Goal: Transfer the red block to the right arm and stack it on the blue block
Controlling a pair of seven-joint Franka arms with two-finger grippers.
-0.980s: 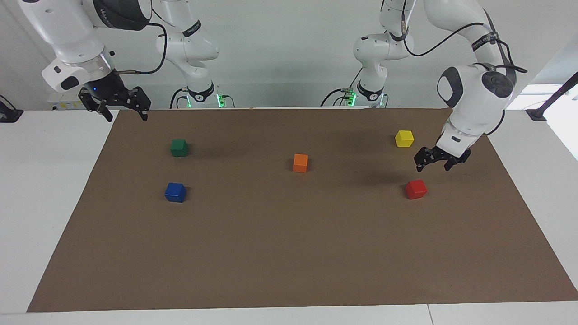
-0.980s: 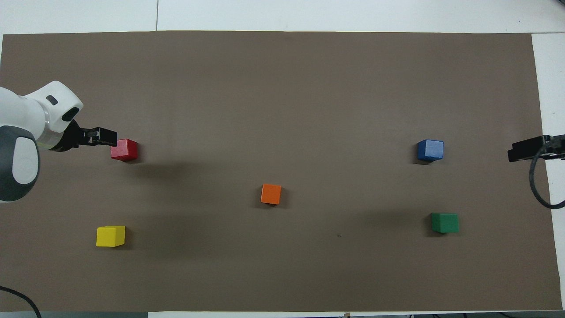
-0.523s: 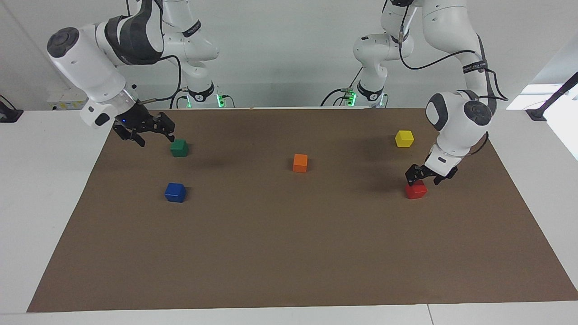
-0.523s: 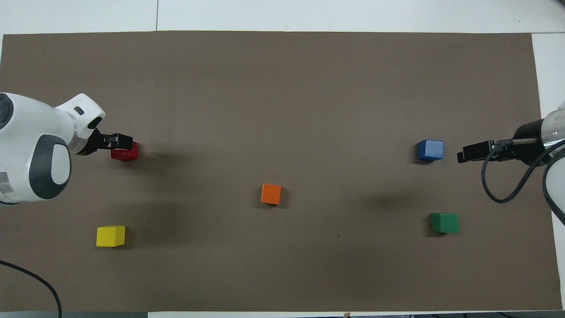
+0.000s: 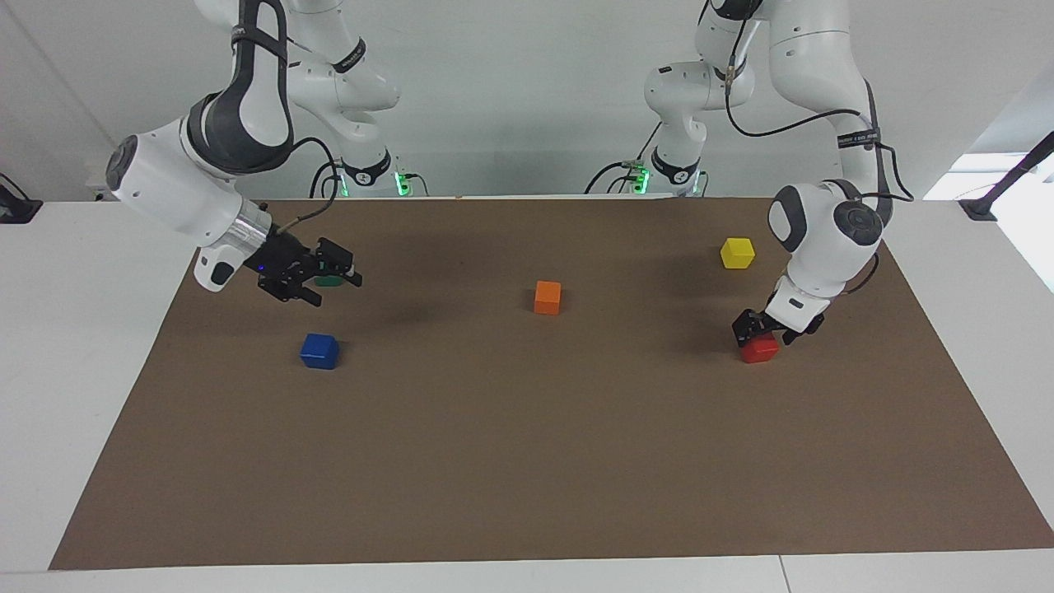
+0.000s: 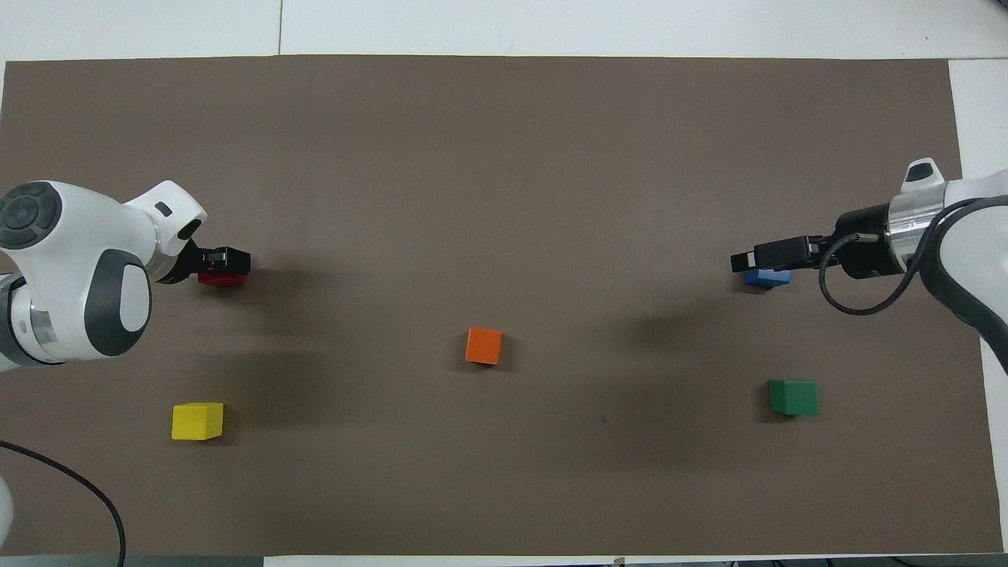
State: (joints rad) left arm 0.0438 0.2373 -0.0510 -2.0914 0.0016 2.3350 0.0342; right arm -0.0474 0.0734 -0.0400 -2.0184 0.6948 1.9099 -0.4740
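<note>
Brown mat (image 5: 527, 461) on white table. Landmark: orange block (image 5: 547, 297), mid-mat. Red block (image 5: 759, 349): toward the left arm's end from it, on the mat, left gripper (image 5: 768, 329) down around it, jaws wide, not clamped. Blue block (image 5: 319, 351): toward the right arm's end. Right gripper (image 5: 317, 278): raised over the mat near the blue block, jaws wide, empty. Yellow block (image 5: 737, 253): nearer the robots.

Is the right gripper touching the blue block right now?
Apart. The facing view shows the right gripper raised in the air, with bare mat between it and the blue block; the overhead view only makes them overlap.
</note>
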